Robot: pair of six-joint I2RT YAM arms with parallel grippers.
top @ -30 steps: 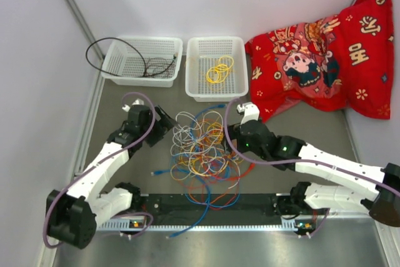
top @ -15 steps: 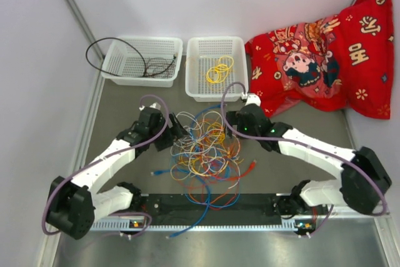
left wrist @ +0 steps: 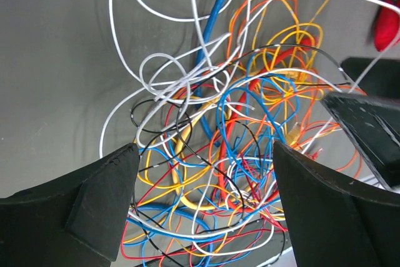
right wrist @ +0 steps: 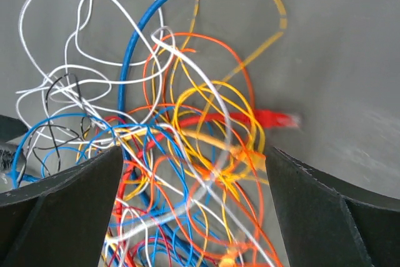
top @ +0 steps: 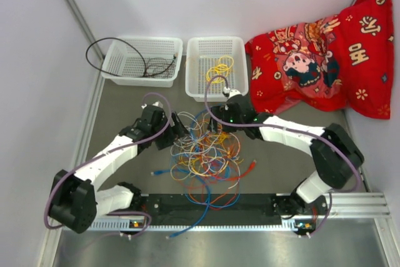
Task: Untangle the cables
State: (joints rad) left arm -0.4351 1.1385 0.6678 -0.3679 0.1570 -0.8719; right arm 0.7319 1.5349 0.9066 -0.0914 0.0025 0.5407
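The cables (top: 203,154) lie in one loose tangle of yellow, orange, blue, white, red and black loops on the grey table between the arms. My left gripper (top: 177,130) is at the tangle's upper left edge. In the left wrist view it (left wrist: 205,148) stands open, with the cables (left wrist: 237,129) below and between its fingers. My right gripper (top: 215,123) is at the far edge of the pile. It (right wrist: 194,151) is also open, straddling the cables (right wrist: 206,121). A red plug (right wrist: 275,119) lies just beyond. Neither gripper holds a cable.
Two white baskets stand at the back. The left basket (top: 139,80) holds a black cable (top: 100,45) that loops over its side. The right basket (top: 215,96) holds yellow wires (top: 219,69). A red patterned cushion (top: 325,60) fills the back right. A black rail (top: 206,203) runs along the front.
The right gripper has swung left from the tangle's right side to its far edge. The left gripper moved right to the pile's edge, then held. Both stay open.
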